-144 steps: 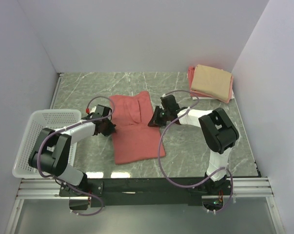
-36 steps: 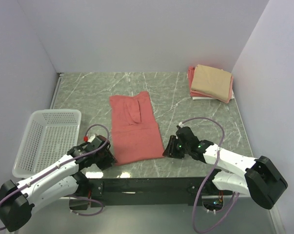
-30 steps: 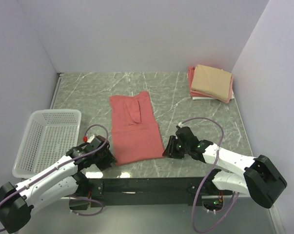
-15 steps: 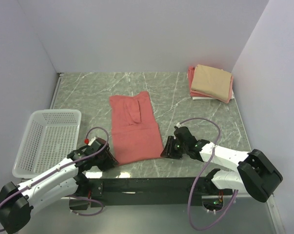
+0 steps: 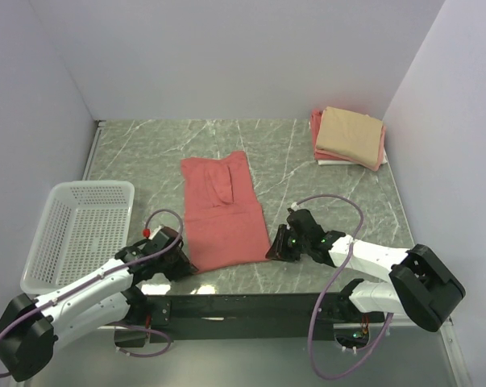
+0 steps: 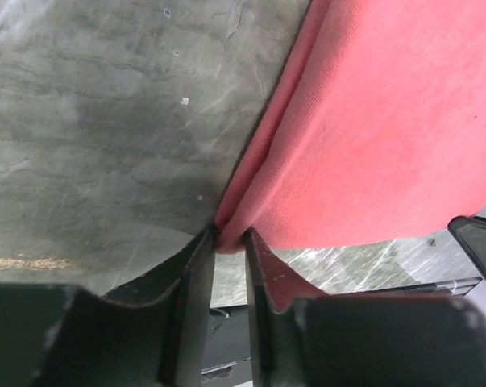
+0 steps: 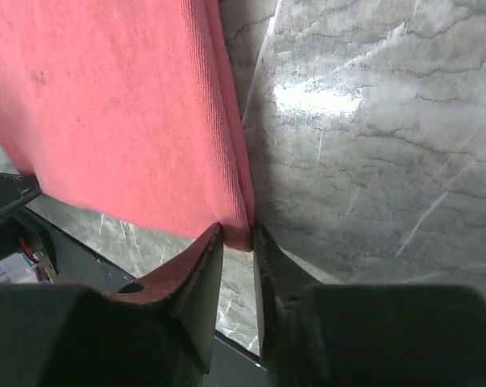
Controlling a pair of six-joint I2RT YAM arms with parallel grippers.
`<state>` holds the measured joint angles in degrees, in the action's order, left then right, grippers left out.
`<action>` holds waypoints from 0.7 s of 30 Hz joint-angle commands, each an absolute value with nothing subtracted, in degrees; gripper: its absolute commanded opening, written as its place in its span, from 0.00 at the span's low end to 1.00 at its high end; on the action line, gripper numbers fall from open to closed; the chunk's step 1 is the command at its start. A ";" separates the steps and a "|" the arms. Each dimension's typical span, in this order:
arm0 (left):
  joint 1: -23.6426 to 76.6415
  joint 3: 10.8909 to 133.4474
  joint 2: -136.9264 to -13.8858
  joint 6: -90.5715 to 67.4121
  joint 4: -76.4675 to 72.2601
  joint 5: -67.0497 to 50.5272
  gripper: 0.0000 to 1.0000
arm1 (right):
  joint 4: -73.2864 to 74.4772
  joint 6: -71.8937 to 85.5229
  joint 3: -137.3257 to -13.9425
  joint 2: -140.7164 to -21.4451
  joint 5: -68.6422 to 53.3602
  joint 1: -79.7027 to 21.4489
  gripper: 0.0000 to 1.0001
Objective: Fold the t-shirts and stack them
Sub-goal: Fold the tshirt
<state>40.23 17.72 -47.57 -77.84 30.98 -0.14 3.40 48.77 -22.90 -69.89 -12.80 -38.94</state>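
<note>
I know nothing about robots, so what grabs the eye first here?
A red t-shirt lies mid-table, and the left arm and right arm each pinch one of its near corners in their jaws. Folded tan and pink shirts sit stacked in the far right corner; a white basket stands at the left.

You have a plain salmon-red large t-shirt [image 5: 222, 214], no print on it. The tan t-shirt [image 5: 351, 135] is plain too, and the edge under it looks like a pink one [image 5: 315, 129]. The basket [image 5: 41, 238] is white mesh, and the table [image 5: 323, 181] is grey-green marble veined white.
</note>
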 commanded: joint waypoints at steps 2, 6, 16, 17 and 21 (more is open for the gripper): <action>40.52 18.54 -49.92 -77.96 30.85 0.62 0.21 | 2.02 48.95 -22.15 -69.70 -11.78 -38.58 0.22; 40.52 20.03 -51.50 -77.26 30.85 1.14 0.05 | 1.49 49.13 -21.53 -68.82 -11.95 -38.67 0.11; 40.78 22.32 -50.46 -73.74 33.92 -0.53 0.01 | 5.79 49.22 -16.27 -59.60 -14.32 -38.85 0.00; 40.78 22.32 -49.84 -73.13 35.32 -0.88 0.01 | 6.41 49.39 -15.65 -57.07 -14.41 -39.02 0.00; 41.31 22.67 -46.50 -72.42 38.05 -2.20 0.01 | 10.54 50.27 -13.80 -49.86 -14.24 -40.43 0.00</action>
<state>40.88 20.43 -48.62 -74.54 34.02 -1.48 5.96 49.65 -14.70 -54.59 -14.46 -39.62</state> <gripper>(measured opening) 0.031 0.010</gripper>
